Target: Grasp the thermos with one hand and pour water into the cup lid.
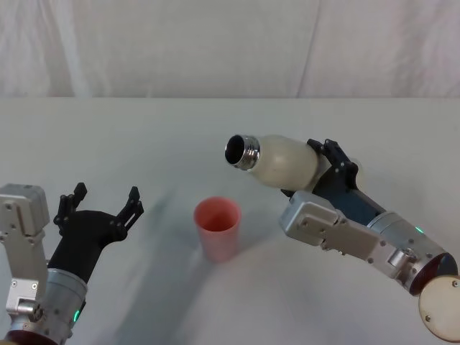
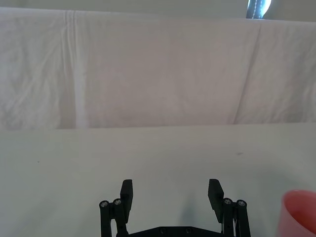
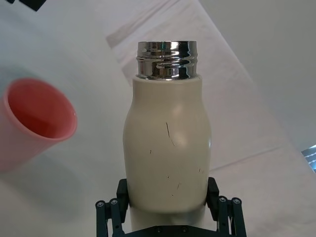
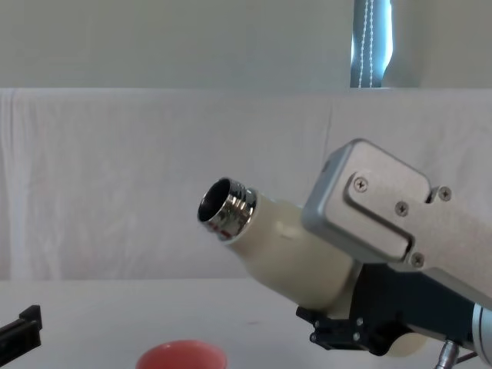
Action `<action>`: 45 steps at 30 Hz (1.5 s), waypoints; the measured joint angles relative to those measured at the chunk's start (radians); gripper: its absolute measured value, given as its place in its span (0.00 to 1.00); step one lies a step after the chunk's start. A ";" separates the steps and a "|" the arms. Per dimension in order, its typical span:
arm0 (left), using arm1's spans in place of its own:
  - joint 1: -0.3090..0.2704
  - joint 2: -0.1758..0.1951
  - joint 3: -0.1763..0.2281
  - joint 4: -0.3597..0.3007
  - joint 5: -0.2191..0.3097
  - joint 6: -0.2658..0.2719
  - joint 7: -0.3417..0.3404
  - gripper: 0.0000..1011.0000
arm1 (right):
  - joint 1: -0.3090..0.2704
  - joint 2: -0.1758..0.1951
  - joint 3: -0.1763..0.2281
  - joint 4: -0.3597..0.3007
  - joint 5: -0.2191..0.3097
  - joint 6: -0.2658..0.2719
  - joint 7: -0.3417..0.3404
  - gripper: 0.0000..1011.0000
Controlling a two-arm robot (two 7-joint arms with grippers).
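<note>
- Pale grey-white table (image 1: 144, 129) is seen w/ a white cloth backdrop (image 1: 180, 43) hung behind it; a narrow strip of window is visible above the cloth at upper right in the chest view.
- Nearest the robot, at lower left of the head view, the left gripper (image 1: 100, 205) is held low over the table, fingers spread wide apart w/ nothing between them; same splayed fingers (image 2: 126, 193) are seen in the left wrist view.
- Left gripper is kept well apart from the thermos, and off to the left of the cup lid.
- Cup lid (image 1: 218, 228), pink, is stood upright on the table near centre, mouth up; inside looks empty, though that can't be told for sure.
- Cup lid's rim is also caught at the edge of the left wrist view (image 2: 300, 213) and at the bottom of the chest view (image 4: 182, 356).
- Right gripper (image 1: 327, 169) is clamped round the lower body of the thermos (image 1: 277, 159), one finger on each side (right wrist view (image 3: 168, 197)).
- Thermos is held clear of the table, tilted nearly sideways, steel neck pointed left and slightly up.
- Its open mouth (image 4: 223, 207) sits above and a bit behind-right of the cup lid; no cap on it.
</note>
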 joint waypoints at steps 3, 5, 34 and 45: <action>0.000 0.000 0.000 0.000 0.000 0.000 0.000 0.99 | 0.005 0.003 -0.008 0.000 -0.018 0.009 0.003 0.95; 0.000 0.000 0.000 0.000 0.000 0.000 0.000 0.99 | 0.005 0.003 -0.011 0.000 -0.025 0.013 0.003 0.95; 0.000 0.000 0.000 0.000 0.000 0.000 0.000 0.99 | 0.020 0.007 -0.074 0.036 -0.209 0.052 -0.031 0.95; 0.000 0.000 0.000 0.000 0.000 0.000 0.000 0.99 | 0.033 0.016 -0.092 0.041 -0.254 0.063 -0.016 0.95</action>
